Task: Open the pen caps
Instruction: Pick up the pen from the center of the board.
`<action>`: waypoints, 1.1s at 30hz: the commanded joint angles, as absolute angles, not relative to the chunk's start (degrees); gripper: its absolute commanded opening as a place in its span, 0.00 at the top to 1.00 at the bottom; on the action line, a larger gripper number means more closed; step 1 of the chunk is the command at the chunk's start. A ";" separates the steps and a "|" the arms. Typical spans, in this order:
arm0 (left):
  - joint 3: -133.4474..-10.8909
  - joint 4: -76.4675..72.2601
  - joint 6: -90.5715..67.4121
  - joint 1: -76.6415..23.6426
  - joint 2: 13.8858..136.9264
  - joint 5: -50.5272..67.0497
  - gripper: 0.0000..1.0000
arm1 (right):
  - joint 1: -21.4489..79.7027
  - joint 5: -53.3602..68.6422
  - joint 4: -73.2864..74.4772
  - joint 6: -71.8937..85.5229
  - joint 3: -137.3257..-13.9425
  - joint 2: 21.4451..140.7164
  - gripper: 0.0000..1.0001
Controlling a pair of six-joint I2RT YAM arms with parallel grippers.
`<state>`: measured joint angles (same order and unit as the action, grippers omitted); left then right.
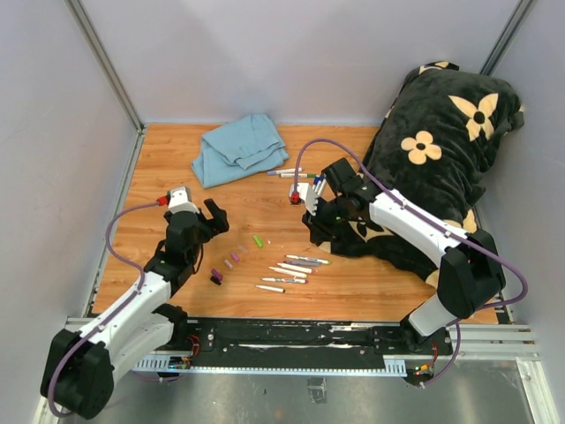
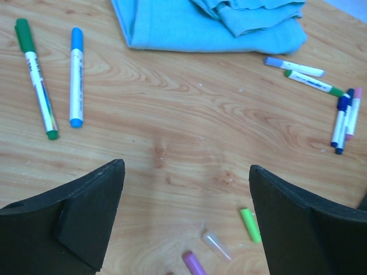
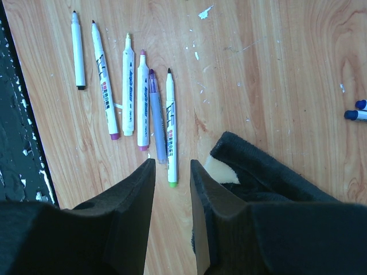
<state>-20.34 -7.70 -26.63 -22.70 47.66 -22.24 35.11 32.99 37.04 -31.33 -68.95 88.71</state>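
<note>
Loose pen caps lie on the wooden table: a green cap (image 1: 258, 240), a pink cap (image 1: 235, 257) and a dark purple cap (image 1: 216, 276). The left wrist view shows the green cap (image 2: 249, 224), a clear cap (image 2: 217, 244) and a purple cap (image 2: 194, 262). My left gripper (image 1: 213, 217) hovers above them with jaws wide apart and empty (image 2: 186, 172). Several uncapped markers (image 1: 296, 265) lie in a row (image 3: 143, 97). My right gripper (image 1: 320, 226) hangs just over their near ends (image 3: 172, 169), its jaws a narrow gap apart with nothing between them.
A blue cloth (image 1: 238, 148) lies at the back. Capped markers (image 1: 287, 172) lie beside it; a green (image 2: 35, 77) and a blue (image 2: 75, 75) capped marker lie further left. A black flowered pillow (image 1: 441, 150) fills the right side, its edge (image 3: 258, 166) beside my right gripper.
</note>
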 commanded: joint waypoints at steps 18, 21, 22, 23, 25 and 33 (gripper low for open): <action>-28.83 -16.59 -27.20 1.86 70.66 -6.20 0.23 | 33.97 36.22 37.84 -31.01 -68.50 86.71 0.68; -31.26 -15.97 -27.25 2.41 74.35 -5.76 0.34 | 33.95 36.56 37.81 -31.03 -68.49 86.54 0.68; -32.03 -15.73 -27.18 2.45 75.77 -5.92 0.35 | 34.00 36.67 37.81 -31.03 -68.52 86.49 0.68; -32.85 -15.42 -27.13 2.50 76.84 -6.34 0.38 | 33.96 36.71 37.85 -31.03 -68.51 86.42 0.68; -34.95 -13.64 -27.09 2.55 79.09 -7.39 0.40 | 33.99 36.87 37.88 -31.03 -68.52 86.24 0.68; -44.71 -3.60 -27.70 2.55 90.70 -13.64 0.45 | 34.00 36.98 37.85 -31.03 -68.38 85.87 0.68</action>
<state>-41.04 -9.69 -27.42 2.17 86.19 -10.37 35.11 35.64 37.19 -31.31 -68.93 87.53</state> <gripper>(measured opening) 0.561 0.318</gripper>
